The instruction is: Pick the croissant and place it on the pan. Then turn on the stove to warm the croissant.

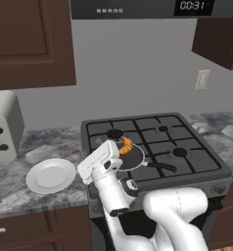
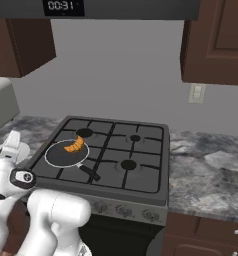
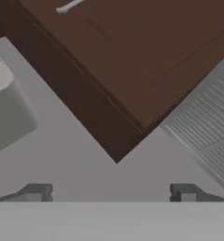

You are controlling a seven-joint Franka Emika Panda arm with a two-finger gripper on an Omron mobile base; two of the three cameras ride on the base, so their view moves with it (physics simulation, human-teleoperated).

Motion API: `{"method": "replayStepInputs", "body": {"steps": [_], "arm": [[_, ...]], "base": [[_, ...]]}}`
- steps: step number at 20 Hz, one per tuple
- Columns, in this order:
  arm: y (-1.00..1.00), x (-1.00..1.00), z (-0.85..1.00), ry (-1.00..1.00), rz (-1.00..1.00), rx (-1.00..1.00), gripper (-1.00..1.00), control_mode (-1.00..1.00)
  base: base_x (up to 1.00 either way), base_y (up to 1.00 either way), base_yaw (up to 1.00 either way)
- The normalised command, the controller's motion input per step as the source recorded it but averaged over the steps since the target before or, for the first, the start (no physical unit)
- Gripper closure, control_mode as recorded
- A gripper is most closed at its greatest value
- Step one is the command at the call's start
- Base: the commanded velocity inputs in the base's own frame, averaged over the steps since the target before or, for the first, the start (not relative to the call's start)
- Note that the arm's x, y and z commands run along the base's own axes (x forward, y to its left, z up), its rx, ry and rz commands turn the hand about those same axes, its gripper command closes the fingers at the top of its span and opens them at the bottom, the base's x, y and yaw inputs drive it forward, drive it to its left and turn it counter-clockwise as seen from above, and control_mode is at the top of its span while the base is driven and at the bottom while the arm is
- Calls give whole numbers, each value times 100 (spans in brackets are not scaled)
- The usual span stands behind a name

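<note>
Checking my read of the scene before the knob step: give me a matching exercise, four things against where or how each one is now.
Things:
1. croissant
2. pan
3. plate
4. gripper

Places or states:
A. on the stone counter left of the stove
B. open, holding nothing
C. lying in the pan
D. on the stove's front left burner

Pairs: 1-C, 2-D, 3-A, 4-B

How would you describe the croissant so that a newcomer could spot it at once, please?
Find the dark grey stove between the stone counters. On its front left burner sits a round black pan. The croissant lies inside it, a small golden-orange crescent, the only brightly coloured thing there.
</note>
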Motion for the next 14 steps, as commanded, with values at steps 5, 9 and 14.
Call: {"method": "replayStepInputs", "body": {"steps": [5,9,14], "arm": [[16,-86,0,-11,10,23,-100,-100],[17,-100,-6,-13,13,36,-100,-100],[2,-100,-2,8,14,50,-100,-100]], "base": [[0,0,0],[0,0,0],[0,0,0]]}}
